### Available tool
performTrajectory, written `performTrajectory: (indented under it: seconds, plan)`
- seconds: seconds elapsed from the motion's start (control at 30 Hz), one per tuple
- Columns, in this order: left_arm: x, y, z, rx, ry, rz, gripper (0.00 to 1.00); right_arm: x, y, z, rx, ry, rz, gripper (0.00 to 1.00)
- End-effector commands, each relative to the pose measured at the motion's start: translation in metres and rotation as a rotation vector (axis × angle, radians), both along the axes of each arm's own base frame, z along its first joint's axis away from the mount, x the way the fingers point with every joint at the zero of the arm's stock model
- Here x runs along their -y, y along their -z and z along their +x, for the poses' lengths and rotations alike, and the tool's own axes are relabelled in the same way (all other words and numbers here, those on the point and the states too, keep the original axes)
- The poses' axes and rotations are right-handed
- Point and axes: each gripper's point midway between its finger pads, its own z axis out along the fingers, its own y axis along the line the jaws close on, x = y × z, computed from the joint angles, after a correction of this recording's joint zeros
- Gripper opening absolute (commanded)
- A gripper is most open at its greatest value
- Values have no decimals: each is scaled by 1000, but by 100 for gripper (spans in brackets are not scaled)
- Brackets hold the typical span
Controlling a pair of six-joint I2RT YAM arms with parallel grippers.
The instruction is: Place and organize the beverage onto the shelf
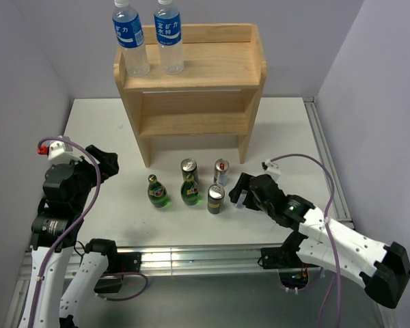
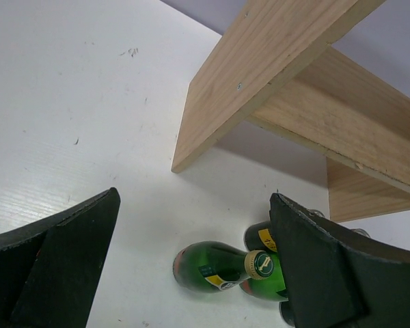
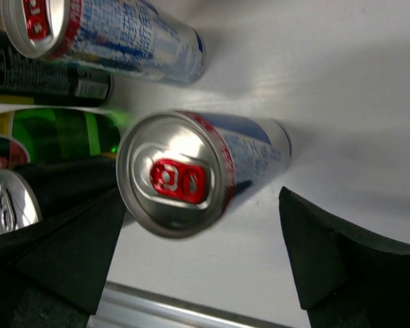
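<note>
Left gripper (image 2: 195, 198): jaws wide, empty, high above table | Right gripper (image 3: 201, 197): jaws wide, empty, facing red-tabbed can (image 3: 178, 174) | Shelf (image 1: 205, 68): two water bottles (image 1: 132, 41) on top board

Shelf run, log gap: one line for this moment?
shelf: two water bottles on top | table: green bottles, cans | left gripper: open | right gripper: open, by cans

Left clear bottle (image 1: 130, 37) and right clear bottle (image 1: 169, 34) on the shelf (image 1: 219, 63): blue labels with white Chinese characters, too small to read. Silver-blue can (image 3: 184, 171): fine side print, blurred. Green bottle (image 2: 215, 266): yellow labels, text illegible.
</note>
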Motion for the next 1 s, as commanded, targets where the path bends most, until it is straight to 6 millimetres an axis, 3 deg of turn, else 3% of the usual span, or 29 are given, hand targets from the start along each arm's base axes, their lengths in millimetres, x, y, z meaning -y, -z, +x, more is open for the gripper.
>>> performTrajectory:
  seconds: [0.0, 0.33, 0.53, 0.73, 0.97]
  plan:
    - [-2, -11, 4, 52, -6, 21, 99, -8, -25, 32, 134, 48, -8, 100]
    - [1, -3, 6, 37, 17, 32, 99, 9, -6, 35, 142, 128, -59, 100]
    - [3, 2, 8, 30, 29, 30, 99, 2, 8, 34, 134, 116, -67, 100]
    - [2, -1, 13, 39, 15, 28, 99, -15, 8, 31, 167, 95, -121, 100]
    - [0, 11, 10, 21, 7, 31, 99, -8, 29, 25, 178, 169, -199, 100]
